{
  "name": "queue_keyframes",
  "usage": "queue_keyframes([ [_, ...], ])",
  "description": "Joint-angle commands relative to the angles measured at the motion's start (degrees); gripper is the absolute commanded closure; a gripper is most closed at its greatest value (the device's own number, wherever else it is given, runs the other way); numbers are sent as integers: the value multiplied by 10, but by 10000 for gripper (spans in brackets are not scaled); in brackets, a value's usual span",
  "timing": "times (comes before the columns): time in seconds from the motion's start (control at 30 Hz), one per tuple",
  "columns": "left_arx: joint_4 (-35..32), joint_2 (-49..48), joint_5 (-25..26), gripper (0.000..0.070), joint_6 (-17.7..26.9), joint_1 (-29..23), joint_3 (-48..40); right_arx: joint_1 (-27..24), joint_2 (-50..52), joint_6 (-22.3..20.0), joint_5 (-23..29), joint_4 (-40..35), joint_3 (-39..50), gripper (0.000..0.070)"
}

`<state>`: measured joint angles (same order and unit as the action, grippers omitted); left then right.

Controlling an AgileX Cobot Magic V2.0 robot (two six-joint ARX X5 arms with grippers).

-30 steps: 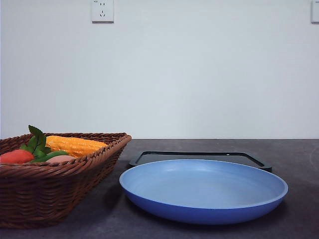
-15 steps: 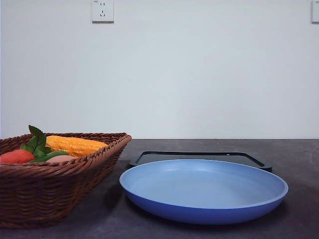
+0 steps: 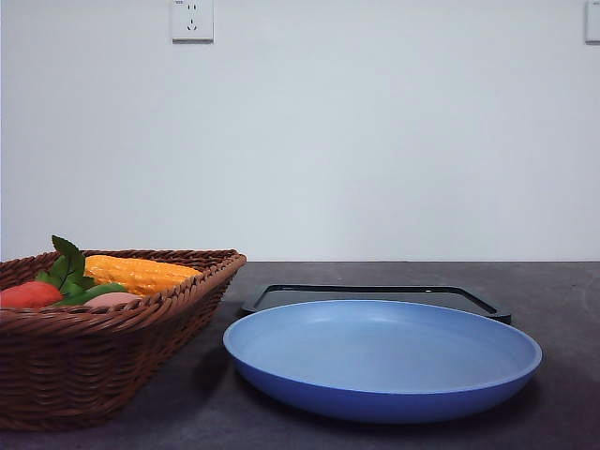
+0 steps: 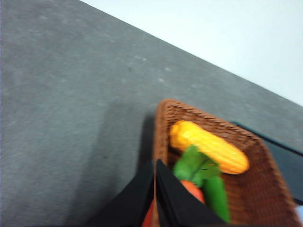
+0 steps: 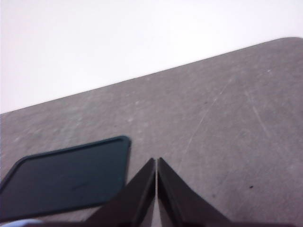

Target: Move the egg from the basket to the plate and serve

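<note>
Since a second ago the basket (image 3: 103, 328) and plate (image 3: 382, 361) sit a hair further left in the front view. The left gripper (image 4: 155, 189), tips pressed together, hangs over the basket's rim, the egg (image 3: 112, 299) probably just beyond it beside the corn (image 4: 208, 146). The right gripper (image 5: 156, 189), also closed, hovers near the black tray (image 5: 66, 177)

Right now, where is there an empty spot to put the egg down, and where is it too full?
The wide blue round plate has its whole inside bare, and sits between the brown woven wicker basket and the open grey tabletop on the right. The flat black tray behind the plate looks bare too. The basket is crowded: yellow corn cob, green leaves, red vegetable, pinkish egg.
</note>
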<state>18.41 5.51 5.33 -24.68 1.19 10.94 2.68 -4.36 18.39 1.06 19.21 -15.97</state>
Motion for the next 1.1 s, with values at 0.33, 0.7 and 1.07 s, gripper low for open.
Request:
queue_keyframes([
  [0.33, 62, 176, 146, 700, 53, 0, 176, 11, -154, -15, -83, 119, -179, 700],
  [0.7, 254, 378, 265, 700, 168, 25, 345, 28, -334, -84, -214, 221, -272, 700],
  [1.07, 283, 436, 294, 459, 173, 91, 374, 56, -449, -86, -280, 250, -276, 454],
])
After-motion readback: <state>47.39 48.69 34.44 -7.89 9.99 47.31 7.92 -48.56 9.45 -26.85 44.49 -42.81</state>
